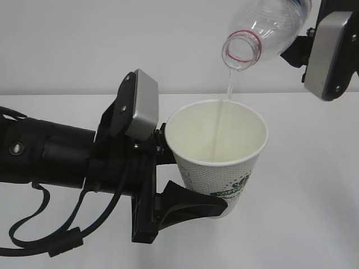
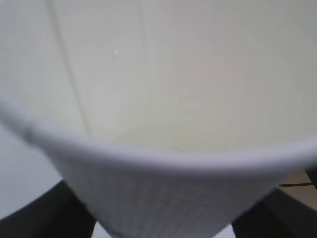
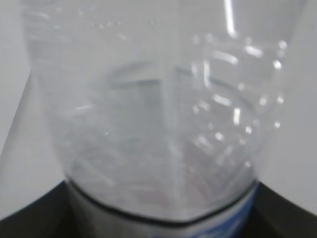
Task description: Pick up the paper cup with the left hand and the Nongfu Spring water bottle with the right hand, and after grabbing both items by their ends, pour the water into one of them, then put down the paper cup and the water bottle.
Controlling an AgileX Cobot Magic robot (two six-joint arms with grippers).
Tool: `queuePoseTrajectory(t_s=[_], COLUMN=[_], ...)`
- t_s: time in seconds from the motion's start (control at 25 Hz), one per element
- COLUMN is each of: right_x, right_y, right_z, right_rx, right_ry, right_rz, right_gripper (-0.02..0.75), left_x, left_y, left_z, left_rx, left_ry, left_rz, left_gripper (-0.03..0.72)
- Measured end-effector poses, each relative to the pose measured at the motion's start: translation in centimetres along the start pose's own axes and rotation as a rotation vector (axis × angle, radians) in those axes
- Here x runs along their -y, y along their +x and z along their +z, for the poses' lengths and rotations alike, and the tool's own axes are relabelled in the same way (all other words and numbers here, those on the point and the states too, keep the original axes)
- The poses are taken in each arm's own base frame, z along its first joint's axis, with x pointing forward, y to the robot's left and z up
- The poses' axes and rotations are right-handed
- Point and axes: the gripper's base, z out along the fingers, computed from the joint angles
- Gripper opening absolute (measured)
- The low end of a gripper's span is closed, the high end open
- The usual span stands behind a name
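My left gripper (image 1: pixel 193 179) is shut on the white paper cup (image 1: pixel 221 168), which it holds upright above the table with its green logo facing front. In the left wrist view the cup (image 2: pixel 163 193) fills the picture, with the black fingers (image 2: pixel 44 215) on either side. Above the cup, the clear water bottle (image 1: pixel 263 25) is tipped mouth-down, its red neck ring showing. My right gripper (image 1: pixel 303 39) is shut on the bottle's body (image 3: pixel 158 124). A thin stream of water (image 1: pixel 227 92) falls from the bottle's mouth into the cup.
A white table (image 1: pixel 314 185) lies under both arms, with a plain white wall behind it. The left arm's black cables (image 1: pixel 45 235) loop down at the lower left.
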Motion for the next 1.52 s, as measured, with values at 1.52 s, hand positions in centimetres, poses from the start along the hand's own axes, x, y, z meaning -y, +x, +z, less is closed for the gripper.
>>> queuePoseTrajectory(t_s=[1.52], right_x=[0.0], right_y=[0.0], right_z=[0.0], right_rx=[0.0], right_ry=[0.0], right_rz=[-0.019], right_gripper=[0.485], left_x=[0.01], left_y=[0.01], left_z=[0.0], left_rx=[-0.001], left_ry=[0.001], left_rz=[0.002], left_gripper=[0.543])
